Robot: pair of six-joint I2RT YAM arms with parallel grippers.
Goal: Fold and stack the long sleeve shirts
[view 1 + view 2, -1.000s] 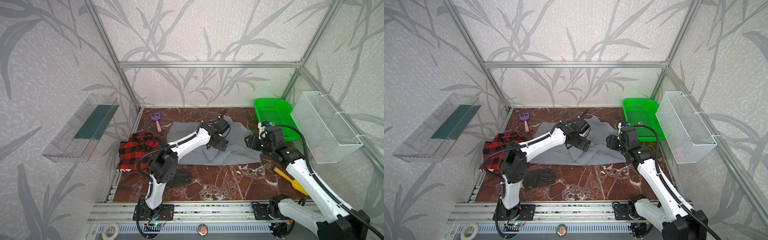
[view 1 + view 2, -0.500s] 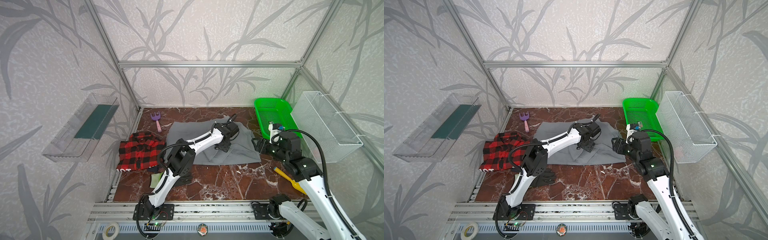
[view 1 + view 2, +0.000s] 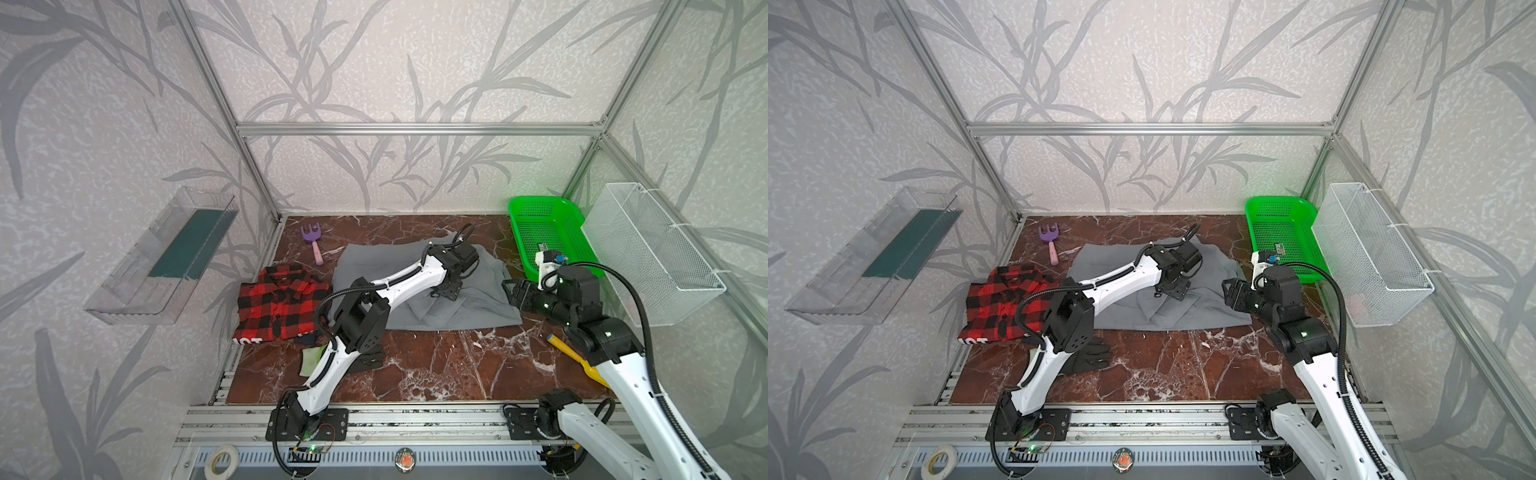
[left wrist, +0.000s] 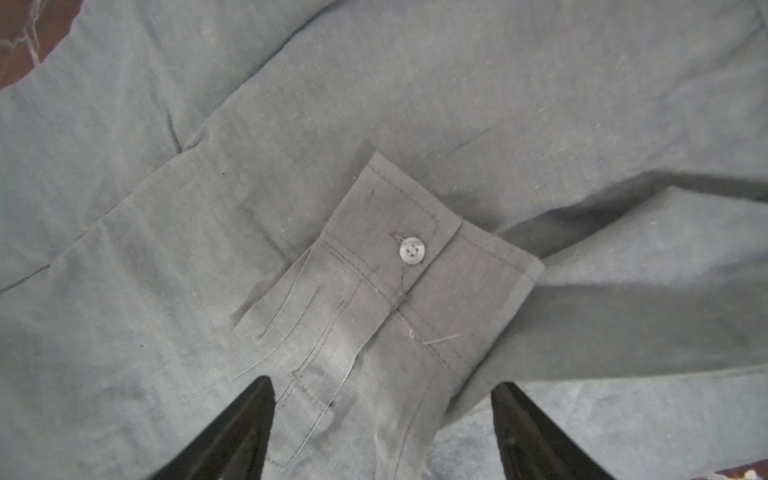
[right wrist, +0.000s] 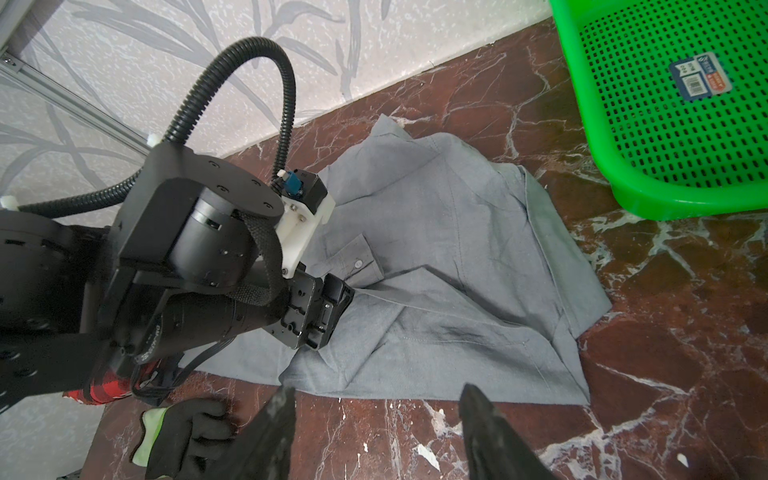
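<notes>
The grey long sleeve shirt (image 3: 374, 266) (image 3: 1208, 309) lies partly folded mid-table. Its buttoned cuff (image 4: 411, 249) (image 5: 357, 253) rests on the shirt body (image 4: 498, 104). My left gripper (image 3: 446, 293) (image 3: 1173, 291) (image 4: 382, 384) is low over the shirt, open, with its fingers either side of that sleeve. The red-and-black plaid shirt (image 3: 278, 303) (image 3: 1000, 303) lies at the left edge, white lettering at its hem. My right gripper (image 3: 509, 291) (image 3: 1227, 291) (image 5: 378, 388) hangs open and empty over bare marble beside the grey shirt (image 5: 478, 249).
A green basket (image 3: 544, 232) stands at the back right, with a white wire basket (image 3: 652, 253) on the right wall. A purple rake (image 3: 313, 241) lies at the back left. A black glove (image 3: 1092, 357) lies under the left arm. A yellow tool (image 3: 582, 361) lies front right.
The left arm's elbow has swung right and forward, uncovering the plaid shirt, and its gripper has shifted slightly right over the grey shirt. The right gripper has drawn back a little to the right.
</notes>
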